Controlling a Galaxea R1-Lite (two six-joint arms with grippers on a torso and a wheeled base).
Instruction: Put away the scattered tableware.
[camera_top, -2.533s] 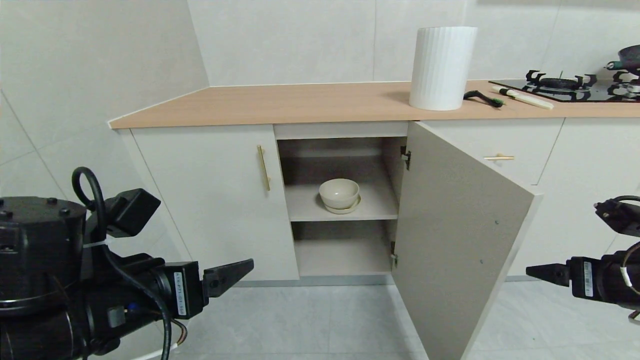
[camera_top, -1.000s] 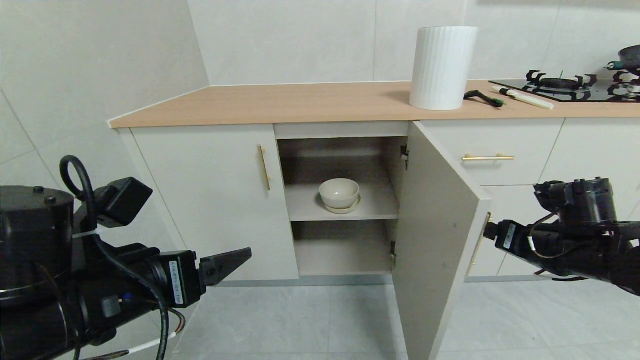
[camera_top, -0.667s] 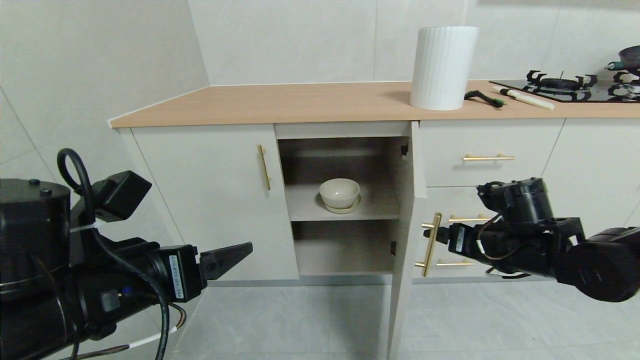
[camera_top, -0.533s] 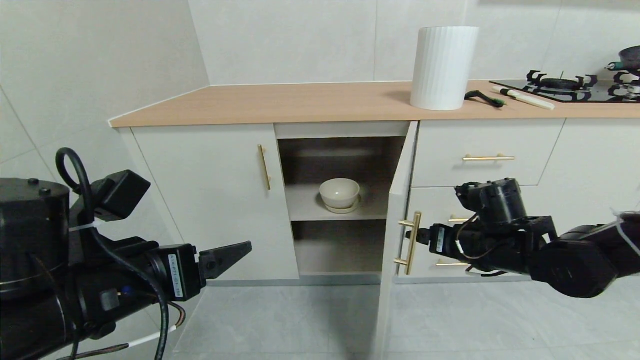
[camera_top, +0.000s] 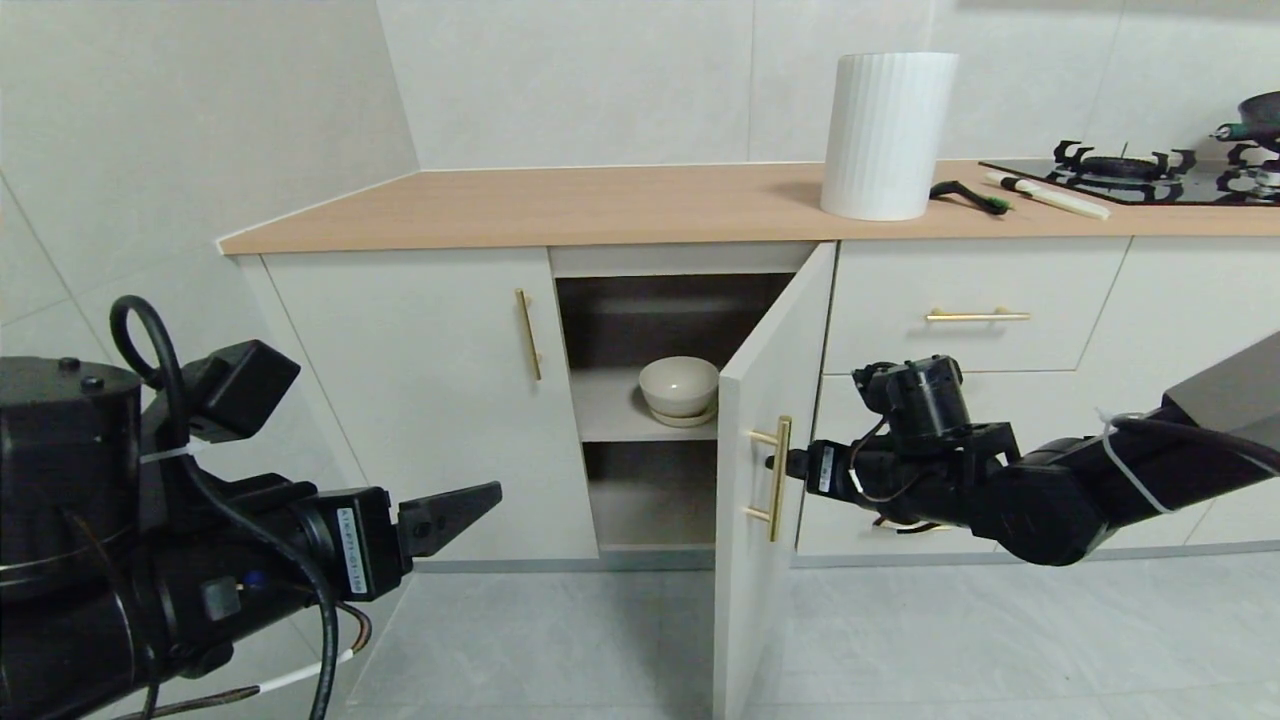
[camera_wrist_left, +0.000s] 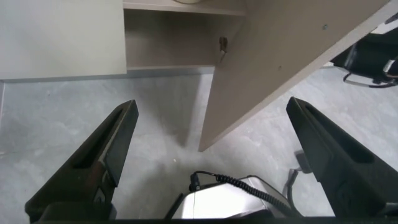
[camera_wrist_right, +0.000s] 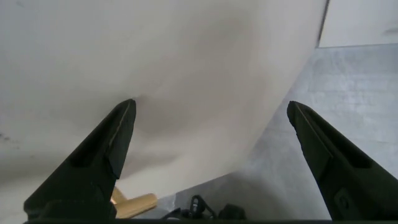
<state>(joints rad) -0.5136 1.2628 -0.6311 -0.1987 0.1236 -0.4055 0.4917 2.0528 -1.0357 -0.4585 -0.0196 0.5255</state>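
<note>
A beige bowl (camera_top: 679, 384) sits on a small plate (camera_top: 690, 417) on the middle shelf of the open cupboard (camera_top: 640, 410). The cupboard door (camera_top: 765, 400) stands about half shut and hides part of the shelf. My right gripper (camera_top: 780, 463) is open and pressed against the door's outer face beside its gold handle (camera_top: 776, 478). In the right wrist view the door (camera_wrist_right: 186, 62) spans the gap of the right gripper (camera_wrist_right: 209, 104). My left gripper (camera_top: 470, 503) hangs open and empty low at the left, above the floor; the left wrist view has the left gripper (camera_wrist_left: 211, 106) facing the door (camera_wrist_left: 292, 68).
A tall white ribbed container (camera_top: 885, 135), a dark brush (camera_top: 966, 194) and a pale utensil (camera_top: 1045, 195) lie on the wooden countertop (camera_top: 560, 205), with a gas hob (camera_top: 1130, 168) at the far right. Drawers with gold handles (camera_top: 976, 316) are right of the cupboard. The grey tiled floor (camera_top: 560, 640) is below.
My right arm has swept left and pushed the cupboard door from wide open to about half shut. The left arm has barely shifted.
</note>
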